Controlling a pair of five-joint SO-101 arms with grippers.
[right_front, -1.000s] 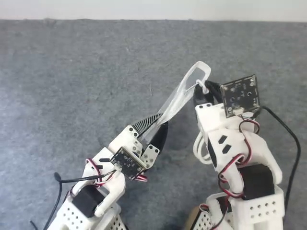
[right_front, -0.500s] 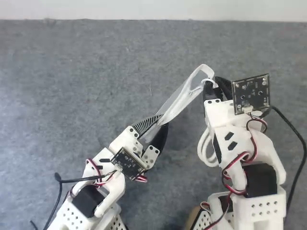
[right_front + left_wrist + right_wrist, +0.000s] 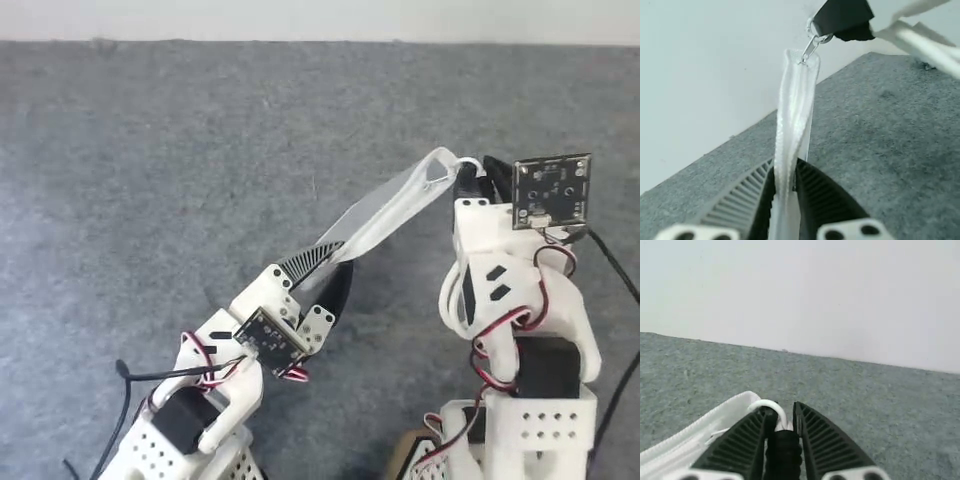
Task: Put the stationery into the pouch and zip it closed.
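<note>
Pouch held aloft between the two arms during the zipping step. The left gripper (image 3: pixel 330 262) had its fingers (image 3: pixel 816 186) clamped on one end of the pouch (image 3: pixel 385 215), the translucent band running out from between them and away towards the other arm. At the far end, the right gripper (image 3: pixel 476 176) had its fingers (image 3: pixel 812 432) pinched together on the zipper pull (image 3: pixel 771 406), whose small ring (image 3: pixel 812 42) hung just beyond the pouch's end and directly under the dark fingertips. The pouch thus spanned the gap from one set of fingers to the other, clear of the grey table (image 3: pixel 150 150) below; its contents could not be made out. Over the preceding second the right gripper had travelled outward, away from the left fingers, while the left gripper had held its place. The pouch, earlier rising steeply from the left fingers, was drawn out longer and at a shallower slope. This suggested that the pull was being dragged along the zipper against the anchoring grip of the left arm, and that closure was at or near the end of its run. Whether the slider had fully reached the end stop could not be told.
</note>
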